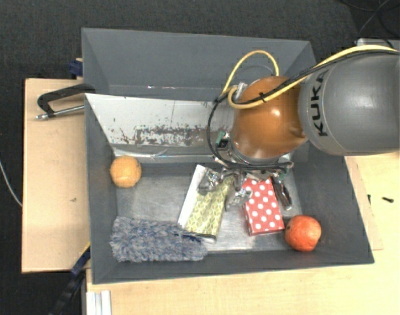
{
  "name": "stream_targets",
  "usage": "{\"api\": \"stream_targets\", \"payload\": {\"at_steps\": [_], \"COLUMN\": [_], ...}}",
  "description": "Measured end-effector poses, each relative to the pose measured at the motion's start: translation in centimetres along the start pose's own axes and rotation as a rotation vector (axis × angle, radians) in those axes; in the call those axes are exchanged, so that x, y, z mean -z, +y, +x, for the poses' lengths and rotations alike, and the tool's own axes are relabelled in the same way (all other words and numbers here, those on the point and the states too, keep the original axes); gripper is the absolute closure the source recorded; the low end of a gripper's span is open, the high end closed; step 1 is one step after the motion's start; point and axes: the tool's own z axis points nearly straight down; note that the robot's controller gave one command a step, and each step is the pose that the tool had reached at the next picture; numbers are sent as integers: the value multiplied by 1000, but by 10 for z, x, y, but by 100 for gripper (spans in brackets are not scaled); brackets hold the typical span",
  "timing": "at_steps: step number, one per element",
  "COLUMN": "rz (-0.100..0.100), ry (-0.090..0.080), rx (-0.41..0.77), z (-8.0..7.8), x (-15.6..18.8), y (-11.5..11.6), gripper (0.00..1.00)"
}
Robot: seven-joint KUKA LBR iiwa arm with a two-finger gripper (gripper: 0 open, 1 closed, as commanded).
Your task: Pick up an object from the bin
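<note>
Camera view, fingers (281,195): spread, as far as can be made out, one on each long side of the red dotted box's upper end, not closed on it.
Gripper (256,190): low in the bin (187,64), under the orange wrist cover (265,120).
Red dotted box (264,212): flat on the floor at about 5 o'clock; green patterned packet (208,212) just beside it at its 9 o'clock, red-orange ball (303,233) near its 4 o'clock.
Handling: probably light, stiff, smooth card; best pinched across the narrow width.
Arm (357,110): reaches in from 3 o'clock, wrist pointing down.
Farther off: orange ball (126,172) at 9 o'clock; grey-blue knitted cloth (155,240) at 7 o'clock.
</note>
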Motion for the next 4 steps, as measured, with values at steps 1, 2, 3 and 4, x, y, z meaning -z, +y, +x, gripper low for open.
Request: {"api": "stream_targets", "payload": {"at_steps": [1, 2, 3, 4], "rz": [0, -1, -3, -7], "ry": [0, 0, 1, 0], "rx": [0, 0, -2, -2], "z": [0, 0, 0, 1], "x": [0, 1, 6, 17], "y": [0, 0, 0, 1], "gripper": [100, 100, 100, 100]}}
